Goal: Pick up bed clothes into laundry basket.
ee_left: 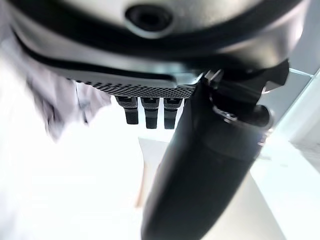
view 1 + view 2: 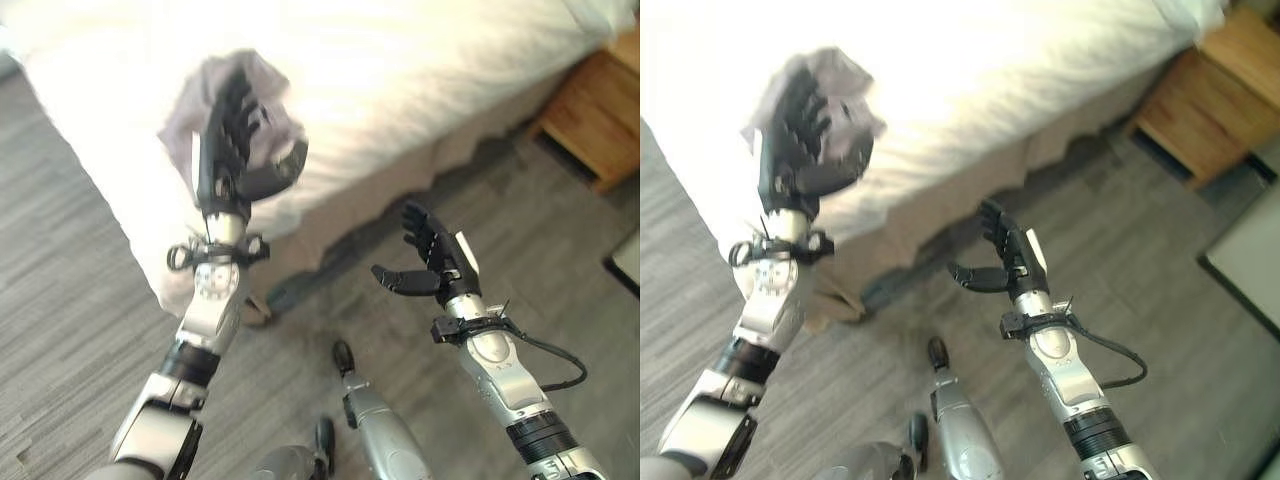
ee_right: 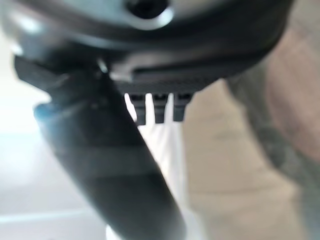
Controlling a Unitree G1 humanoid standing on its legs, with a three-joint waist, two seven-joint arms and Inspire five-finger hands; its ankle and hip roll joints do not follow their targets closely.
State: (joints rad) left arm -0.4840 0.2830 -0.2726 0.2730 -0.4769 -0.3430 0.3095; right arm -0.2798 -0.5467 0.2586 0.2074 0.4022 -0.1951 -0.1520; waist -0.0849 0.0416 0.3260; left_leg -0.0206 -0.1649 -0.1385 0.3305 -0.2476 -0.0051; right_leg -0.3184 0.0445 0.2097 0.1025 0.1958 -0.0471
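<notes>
You see a crumpled pale lilac-grey cloth garment bunched near the corner of the white bed.

A bed with bright white bedding and a beige skirt stands on grey wood-grain floor. A light wooden nightstand sits beside the bed's far corner.

Grey floor beside the bed lies open around the right hand, bed skirt walling the far side, wooden nightstand blocking the end past the bed's corner, left hand over the bed's edge against lilac cloth.
</notes>
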